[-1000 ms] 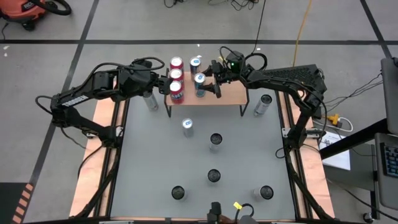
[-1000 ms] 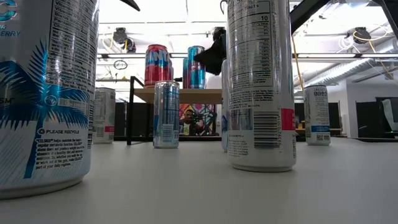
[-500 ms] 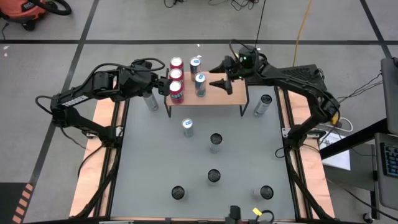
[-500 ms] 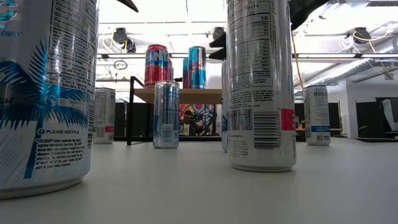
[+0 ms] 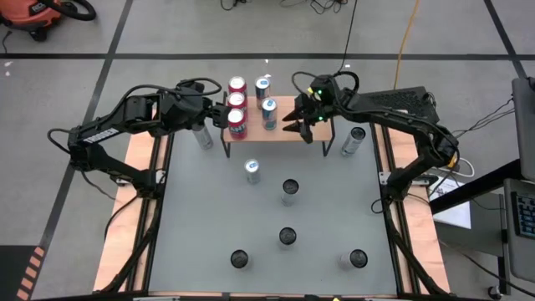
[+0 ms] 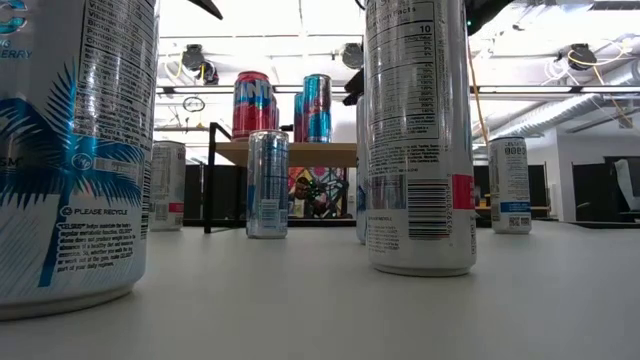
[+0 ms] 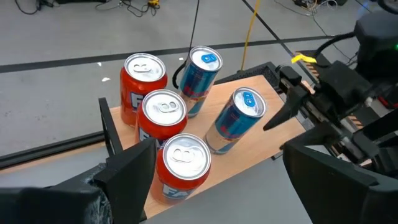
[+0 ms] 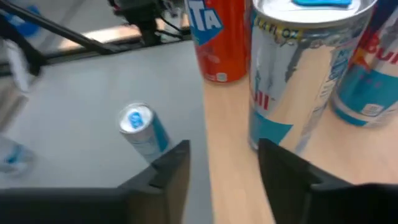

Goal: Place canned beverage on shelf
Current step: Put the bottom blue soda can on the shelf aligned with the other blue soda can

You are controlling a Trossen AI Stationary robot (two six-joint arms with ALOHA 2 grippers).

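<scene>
The shelf (image 5: 313,125) stands at the table's far side, a light-brown wooden top on black legs. On its left half stand three red cans (image 5: 235,101) and two blue cans (image 5: 268,109); they also show in the left wrist view (image 7: 163,112). My right gripper (image 5: 299,127) is open and empty above the shelf's bare right half, just right of the nearer blue can (image 8: 305,81). My left gripper (image 5: 221,114) is open at the shelf's left end. The nearest red can (image 7: 183,162) stands just ahead of its fingers, untouched as far as I can see.
Several loose cans stand on the grey table: one left of the shelf (image 5: 201,134), one right of it (image 5: 354,140), two in front of it (image 5: 252,170), (image 5: 289,189), and three nearer the front edge (image 5: 287,237). Two of them loom close in the low view (image 6: 418,130).
My right gripper has drawn back from the nearer blue can toward the table's right, risen a little, then come toward the near edge over the shelf's bare part. The blue can stays upright on the shelf.
</scene>
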